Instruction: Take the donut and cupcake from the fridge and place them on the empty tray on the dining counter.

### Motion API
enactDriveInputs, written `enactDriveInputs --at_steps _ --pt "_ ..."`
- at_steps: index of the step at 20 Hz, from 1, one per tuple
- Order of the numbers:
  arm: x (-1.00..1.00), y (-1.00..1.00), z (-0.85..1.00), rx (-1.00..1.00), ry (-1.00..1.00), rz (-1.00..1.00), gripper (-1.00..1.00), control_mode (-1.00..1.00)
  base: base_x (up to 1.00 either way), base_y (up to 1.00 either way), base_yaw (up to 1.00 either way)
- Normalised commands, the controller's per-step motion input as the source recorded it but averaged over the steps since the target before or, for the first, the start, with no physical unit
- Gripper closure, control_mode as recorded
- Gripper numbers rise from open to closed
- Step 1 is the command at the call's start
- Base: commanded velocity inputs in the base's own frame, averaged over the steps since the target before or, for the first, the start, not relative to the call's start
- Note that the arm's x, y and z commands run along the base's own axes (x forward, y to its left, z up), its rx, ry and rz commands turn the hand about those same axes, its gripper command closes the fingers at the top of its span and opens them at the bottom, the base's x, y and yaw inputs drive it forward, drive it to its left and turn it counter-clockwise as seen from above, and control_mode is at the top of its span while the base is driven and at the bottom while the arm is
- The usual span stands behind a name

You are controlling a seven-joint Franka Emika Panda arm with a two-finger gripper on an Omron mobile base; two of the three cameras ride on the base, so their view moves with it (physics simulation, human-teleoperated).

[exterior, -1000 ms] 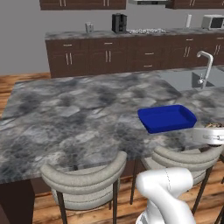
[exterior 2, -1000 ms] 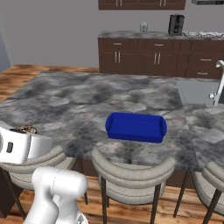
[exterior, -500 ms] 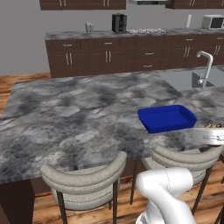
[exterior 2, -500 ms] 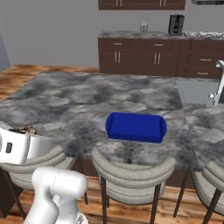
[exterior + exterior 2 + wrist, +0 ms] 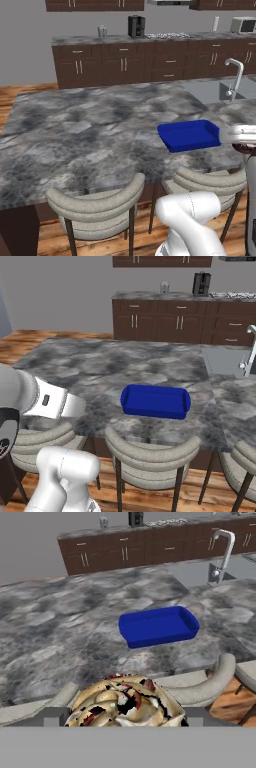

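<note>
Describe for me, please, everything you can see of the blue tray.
The tray is a bright blue, shallow rectangle with rounded corners and a raised rim, plain and smooth like plastic. It is empty. It lies flat on the grey marbled counter, near the edge with the stools, long side along that edge, some way short of the sink. Nothing but the counter touches it.

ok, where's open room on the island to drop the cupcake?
The blue tray is bare inside. The dining counter is bare marble left of and behind the tray. Tighter on its right, toward the sink and faucet. Stools crowd the near edge.
</note>
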Motion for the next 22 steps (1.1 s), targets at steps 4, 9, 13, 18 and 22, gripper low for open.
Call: enactDriveInputs --at_steps 4,9,13,18,22 --pt "0.51 -0.31 -0.1 0.0 0.01 0.0 1.0 -1.0 0.0 0.0 0.0" --pt "0.55 -0.3 -0.45 0.0 0.0 0.01 1.0 -1.0 0.0 0.0 0.0" --pt "0.74 -0.19 -0.37 0.0 0.0 0.0 1.0 -1.0 0.0 0.0 0.0" --pt "0.67 -0.04 -0.31 0.0 0.0 0.0 1.0 -1.0 0.0 0.0 0.0" --pt "0.57 -0.08 -0.22 0.0 0.0 0.0 1.0 -1.0 0.0 0.0 0.0"
